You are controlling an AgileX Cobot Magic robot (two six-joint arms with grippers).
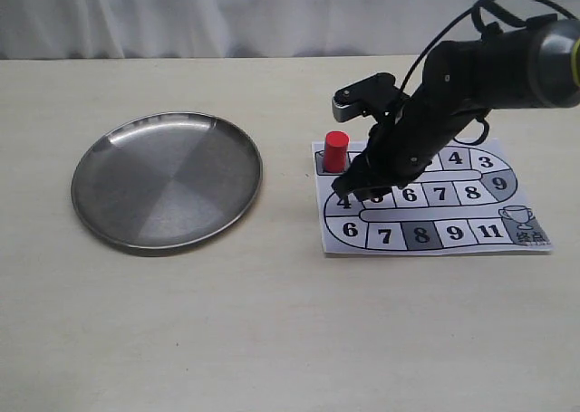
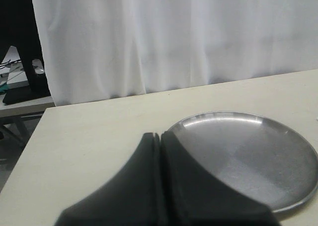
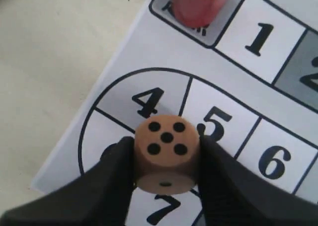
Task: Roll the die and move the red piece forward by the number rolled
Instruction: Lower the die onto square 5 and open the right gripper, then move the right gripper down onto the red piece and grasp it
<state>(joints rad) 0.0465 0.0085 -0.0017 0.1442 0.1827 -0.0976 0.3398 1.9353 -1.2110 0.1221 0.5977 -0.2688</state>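
The light-brown wooden die sits between the fingers of my right gripper, which is opening; its five-pip face points at the camera. It hovers over the paper game board, about where squares 4 and 5 meet. In the exterior view the die is hidden behind my right gripper. The red piece stands upright on the board's first square, just behind the gripper; its side shows in the right wrist view as the red piece. My left gripper is shut and empty beside the round metal plate.
The metal plate lies on the left of the pale table, a hand's width from the board's left edge. A white curtain closes off the far side. My left arm does not show in the exterior view.
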